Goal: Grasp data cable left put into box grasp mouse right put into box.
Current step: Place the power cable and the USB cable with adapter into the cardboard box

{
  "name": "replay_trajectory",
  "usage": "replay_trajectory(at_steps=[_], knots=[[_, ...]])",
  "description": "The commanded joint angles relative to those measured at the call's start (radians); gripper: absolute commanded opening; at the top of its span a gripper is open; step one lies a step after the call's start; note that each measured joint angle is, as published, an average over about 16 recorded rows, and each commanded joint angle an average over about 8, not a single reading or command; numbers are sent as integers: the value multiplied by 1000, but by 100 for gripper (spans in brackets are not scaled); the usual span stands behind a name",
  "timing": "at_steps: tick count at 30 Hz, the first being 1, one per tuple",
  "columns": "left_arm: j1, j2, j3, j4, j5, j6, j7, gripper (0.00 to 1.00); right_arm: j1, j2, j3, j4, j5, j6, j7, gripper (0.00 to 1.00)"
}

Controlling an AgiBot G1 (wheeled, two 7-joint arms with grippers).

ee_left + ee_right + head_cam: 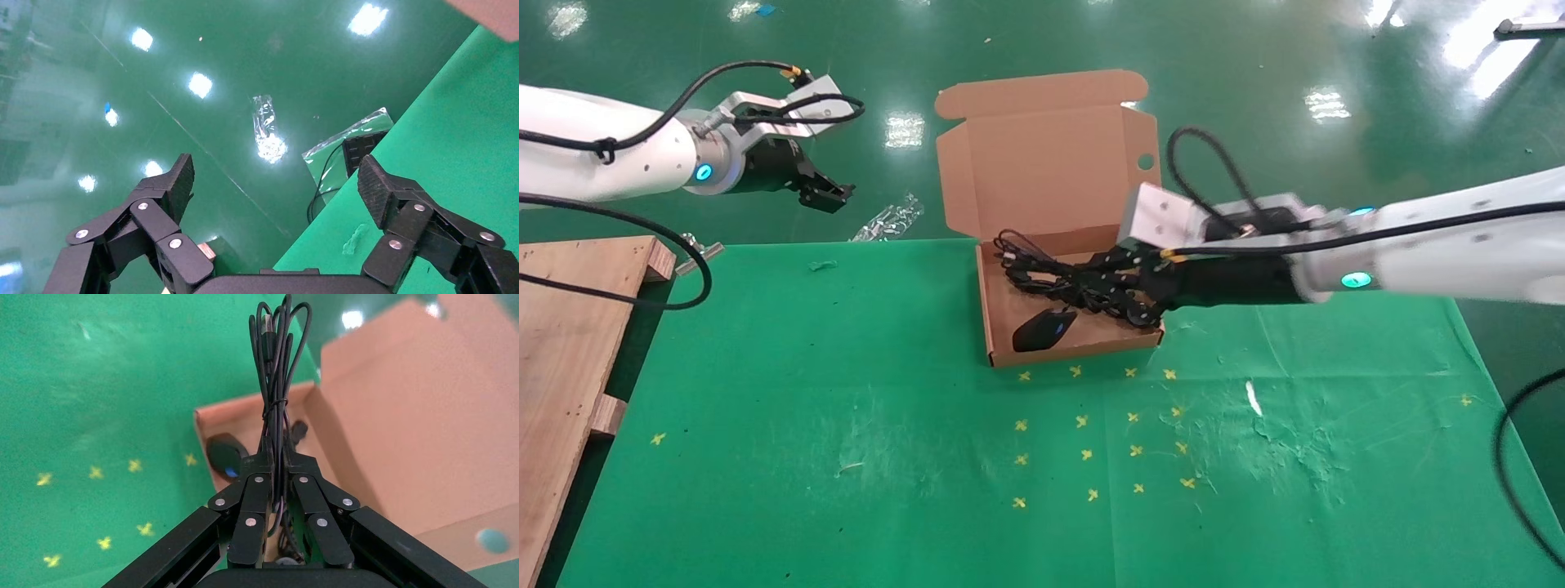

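The brown cardboard box [1068, 353] stands open at the table's far middle, its lid [1042, 155] upright behind it. The black mouse [1044, 329] lies in the box's front-left corner; it also shows in the right wrist view [223, 454]. My right gripper [1101, 284] reaches over the box from the right and is shut on a tied bundle of thin black looped wire [273, 367], which seems to be the mouse's. That bundle stretches toward the box's back left [1017, 253]. A dark plug-like piece [298, 429] lies on the box floor; I cannot pick out the data cable. My left gripper [834, 194] is open and empty, raised beyond the table's far left edge.
A wooden pallet [568, 351] lies at the left. The green table cloth [846, 425] has yellow cross marks [1083, 420] in front of the box. A crumpled clear plastic wrapper [891, 219] lies on the floor behind the table; a plastic bag [361, 141] shows in the left wrist view.
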Motion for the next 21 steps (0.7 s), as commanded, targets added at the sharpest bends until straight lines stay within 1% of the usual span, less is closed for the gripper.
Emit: replay_trajectory(at_steps=[1, 4, 7, 8, 21], knots=[[-1, 3, -1, 6, -5, -1, 8, 100, 3, -35, -16, -61, -26, 25, -29, 16], [-3, 3, -3, 15, -10, -2, 15, 100, 7, -57, -26, -127, -46, 46, -76, 54], [-4, 2, -4, 20, -13, -3, 18, 100, 8, -70, -31, -161, -55, 55, -96, 91], [-4, 2, -4, 22, -14, -3, 18, 100, 8, -72, -31, -166, -56, 57, -98, 99], [-3, 3, -4, 16, -12, -3, 17, 100, 10, -60, -28, -146, -51, 50, -87, 100]])
